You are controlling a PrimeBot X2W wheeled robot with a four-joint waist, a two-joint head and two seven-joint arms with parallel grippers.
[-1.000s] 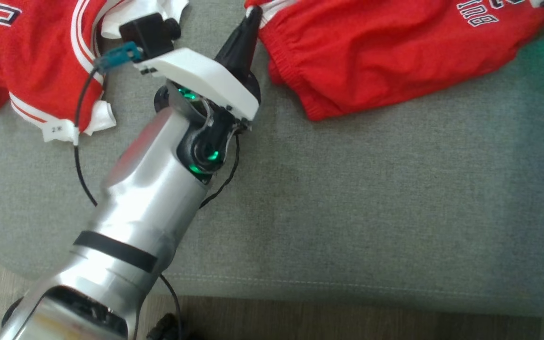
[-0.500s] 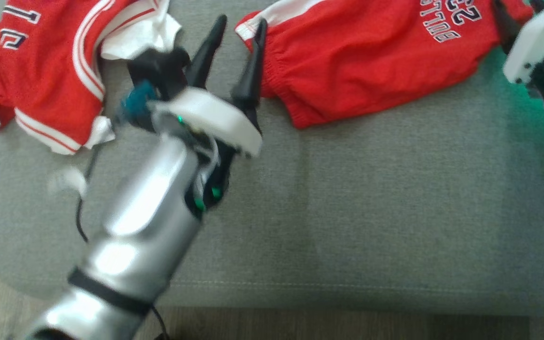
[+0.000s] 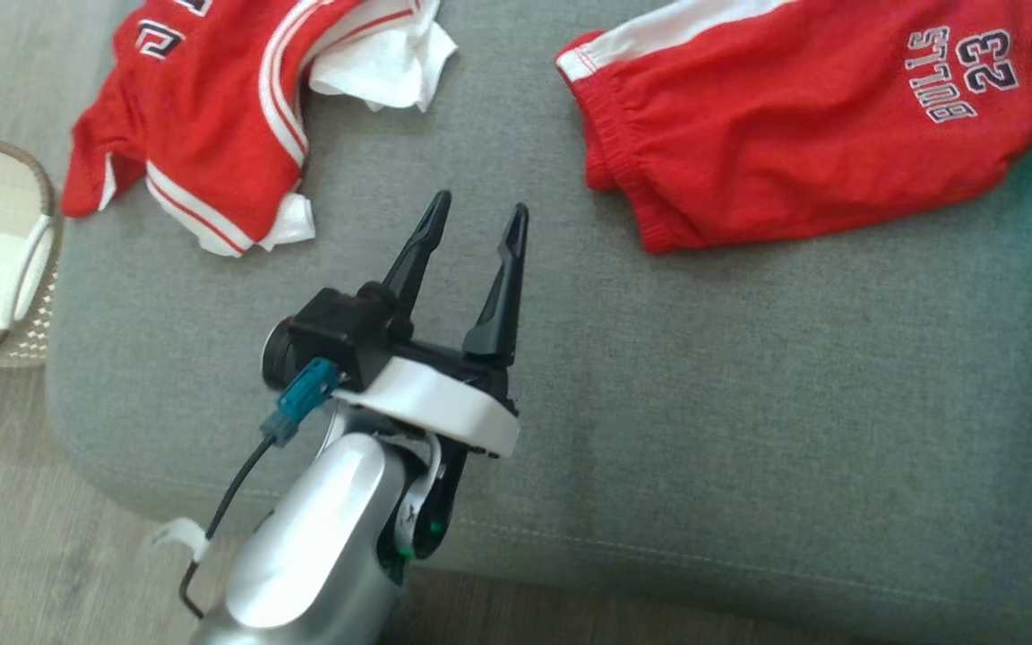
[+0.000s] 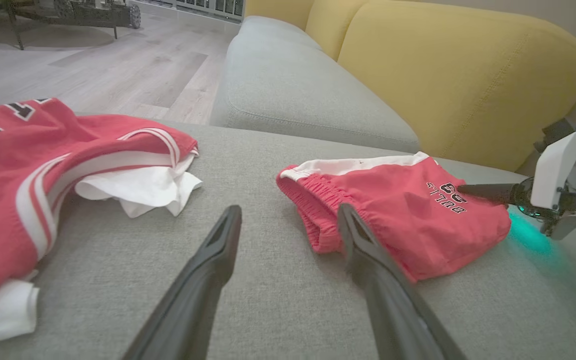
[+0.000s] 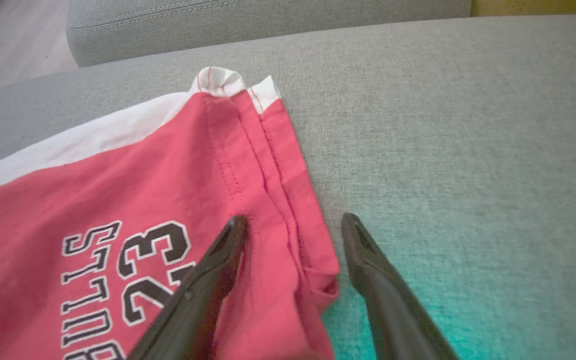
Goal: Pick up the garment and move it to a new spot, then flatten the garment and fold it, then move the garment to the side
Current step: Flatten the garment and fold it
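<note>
Between right jaws, hem of shorts (image 5: 133,165)

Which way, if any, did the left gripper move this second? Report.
Yes: the left gripper backed off the shorts' waistband, toward the sofa's front edge.

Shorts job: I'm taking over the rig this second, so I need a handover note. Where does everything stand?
Left gripper: open, empty, above bare cushion between jersey and shorts.
Right gripper: open, straddling the shorts' stitched edge, not closed on it.
Shorts lie loosely spread on the cushion; the jersey is crumpled to their left.
Done: shorts gripped, then let go.
Left: grasp again, move, flatten, fold, set aside.
</note>
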